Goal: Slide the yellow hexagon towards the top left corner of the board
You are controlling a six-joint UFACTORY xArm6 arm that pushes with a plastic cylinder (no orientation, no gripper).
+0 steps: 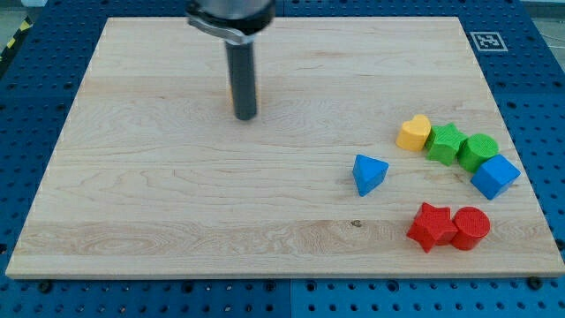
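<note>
My tip [245, 117] rests on the wooden board [177, 203] in its upper middle, left of centre. Only a thin yellow-orange sliver [232, 95] shows along each side edge of the rod. It seems to be the yellow hexagon, almost wholly hidden behind the rod, and its shape cannot be made out. The tip appears to be right against it, on the side nearer the view's bottom right.
At the view's right lie a yellow heart [413, 132], a green star [445, 142], a green round block [478, 150] and a blue cube [494, 176]. A blue triangle [369, 173] lies alone. A red star [430, 226] and a red cylinder [470, 228] sit lower right.
</note>
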